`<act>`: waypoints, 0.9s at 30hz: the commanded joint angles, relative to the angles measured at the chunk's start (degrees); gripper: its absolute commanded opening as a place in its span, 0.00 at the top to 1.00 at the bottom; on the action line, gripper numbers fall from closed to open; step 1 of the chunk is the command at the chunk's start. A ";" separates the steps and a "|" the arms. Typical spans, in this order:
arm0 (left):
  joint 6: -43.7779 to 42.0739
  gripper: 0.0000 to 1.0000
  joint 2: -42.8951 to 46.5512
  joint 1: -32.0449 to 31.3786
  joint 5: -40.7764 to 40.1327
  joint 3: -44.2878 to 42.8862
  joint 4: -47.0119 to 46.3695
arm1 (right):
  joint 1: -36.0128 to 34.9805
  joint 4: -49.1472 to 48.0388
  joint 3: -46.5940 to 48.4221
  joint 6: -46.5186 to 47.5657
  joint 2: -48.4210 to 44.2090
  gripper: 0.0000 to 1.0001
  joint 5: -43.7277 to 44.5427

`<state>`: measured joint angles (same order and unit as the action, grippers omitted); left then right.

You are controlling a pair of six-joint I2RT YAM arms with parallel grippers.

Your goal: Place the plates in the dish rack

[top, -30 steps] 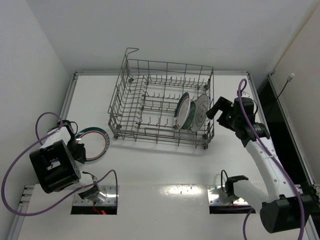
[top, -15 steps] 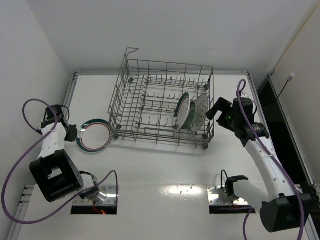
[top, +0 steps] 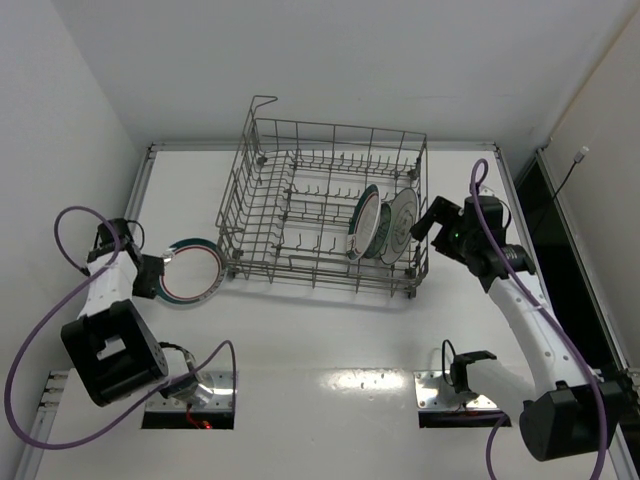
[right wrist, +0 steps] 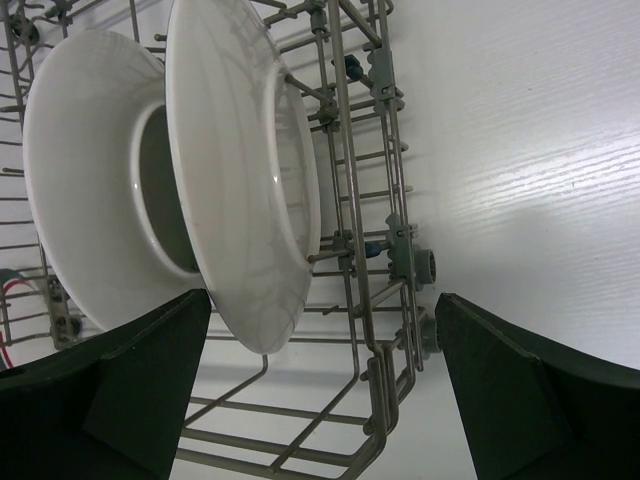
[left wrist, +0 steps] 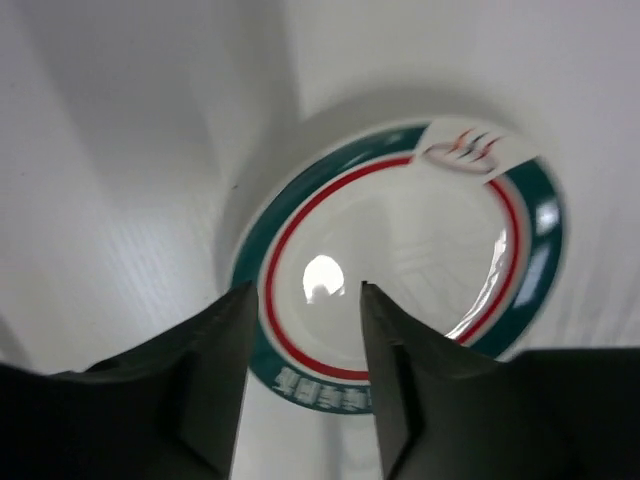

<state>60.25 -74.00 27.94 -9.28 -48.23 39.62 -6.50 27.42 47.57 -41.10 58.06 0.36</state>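
Left fingers (left wrist: 215, 390) half-open over a teal-rimmed white plate (left wrist: 420, 260) (flat on counter (top: 330, 330)); right fingers (right wrist: 130, 390) wide, empty; grey wire rack (top: 340, 128) holds three plates (top: 382, 228).

The table (top: 330, 330) is viewed whole from high above its near edge. A banded plate (left wrist: 420, 260) is framed closely by the left wrist view, the dish rack (right wrist: 404, 260) end closely by the right; both are shared overhead.
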 commanded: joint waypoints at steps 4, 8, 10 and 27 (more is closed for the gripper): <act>-2.76 0.45 6.93 2.28 6.36 10.69 -3.83 | -0.09 -2.46 -0.11 0.50 0.30 0.07 -0.98; -5.31 0.44 11.68 2.91 10.24 16.40 -10.77 | -0.09 -2.46 -0.64 0.50 0.30 0.07 -1.50; -6.01 0.44 12.38 2.91 13.30 20.08 -13.67 | -0.09 -2.46 -0.64 0.50 0.30 0.07 -1.50; -6.02 0.59 1.06 7.38 28.96 35.31 -44.79 | -0.62 -2.99 -1.25 0.50 1.35 0.07 -1.50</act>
<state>55.81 -68.40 34.00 18.52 -16.71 -1.26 -6.90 26.96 46.50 -41.10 59.33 -0.71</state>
